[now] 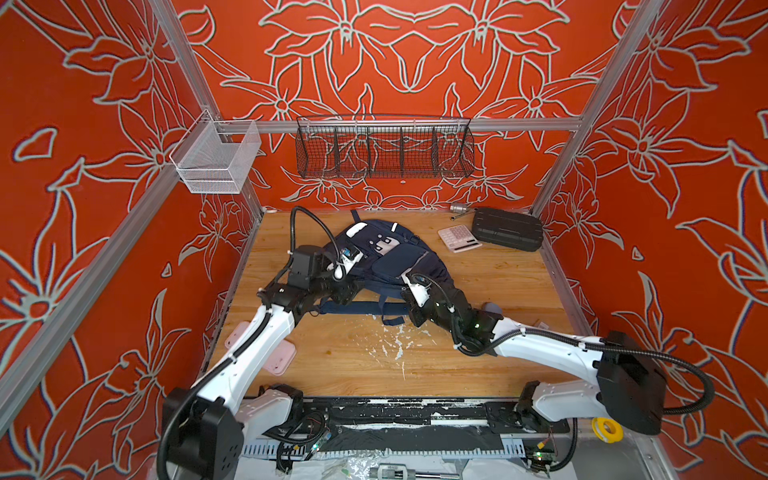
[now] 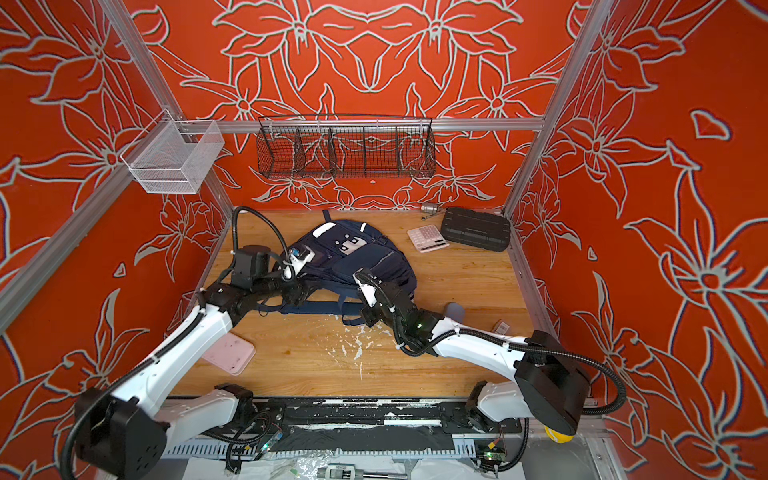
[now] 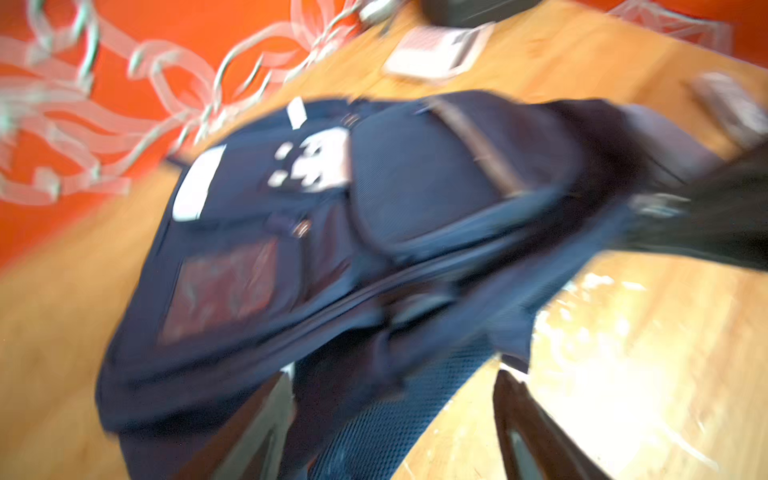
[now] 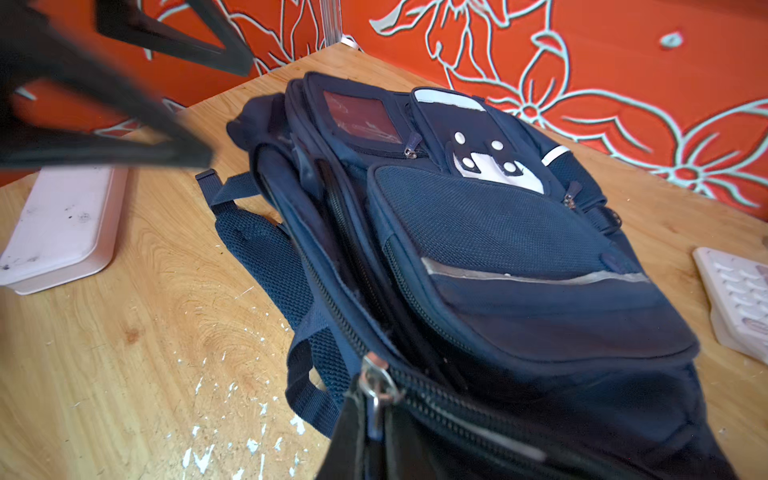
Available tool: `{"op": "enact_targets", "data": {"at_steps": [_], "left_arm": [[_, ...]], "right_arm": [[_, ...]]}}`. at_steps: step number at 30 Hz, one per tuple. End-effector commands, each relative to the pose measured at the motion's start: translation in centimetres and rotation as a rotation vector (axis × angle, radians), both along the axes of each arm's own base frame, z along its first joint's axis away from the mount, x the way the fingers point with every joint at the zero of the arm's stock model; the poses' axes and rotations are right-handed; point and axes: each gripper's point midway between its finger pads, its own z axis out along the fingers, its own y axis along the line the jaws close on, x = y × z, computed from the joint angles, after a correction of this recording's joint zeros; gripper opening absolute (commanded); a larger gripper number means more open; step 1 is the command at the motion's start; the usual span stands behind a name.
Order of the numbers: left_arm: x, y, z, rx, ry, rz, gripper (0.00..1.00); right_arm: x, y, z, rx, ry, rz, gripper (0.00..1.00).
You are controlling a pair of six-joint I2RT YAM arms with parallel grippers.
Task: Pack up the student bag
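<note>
Fabric of navy weave, mesh-padded straps and grey reflective stripes form the student bag (image 1: 399,255) at frame centre on the wooden table (image 1: 478,345). Around its padded edge the left gripper (image 3: 395,386) stands spread; the right gripper (image 4: 357,419) pinches a metal zip pull (image 4: 376,384).

calculator (image 1: 458,238) beside black case (image 1: 508,228) | pink box (image 1: 279,358) | black wire basket (image 1: 384,151) | white mesh basket (image 1: 216,158)

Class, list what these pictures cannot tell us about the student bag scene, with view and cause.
- Inside the student bag: right wrist view, dark behind the part-open zip.
- What the left gripper touches: left wrist view, motion blur.
- Pink box: both top views, left arm covers part.
</note>
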Motion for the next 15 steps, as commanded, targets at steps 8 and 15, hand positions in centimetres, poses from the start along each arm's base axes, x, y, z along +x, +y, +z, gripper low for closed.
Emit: {"op": "enact_targets", "data": {"at_steps": [8,15], "left_arm": [[-2.6,-7.5,0.3,0.029,-0.12,-0.401,0.63],[0.1,-8.6,-1.4,0.062,-0.089,-0.372,0.63]], "right_arm": [[0.3,1.1,4.4,0.176,-0.04,-0.014,0.0],[0.1,0.9,5.1,0.195,-0.055,-0.01,0.0]]}}
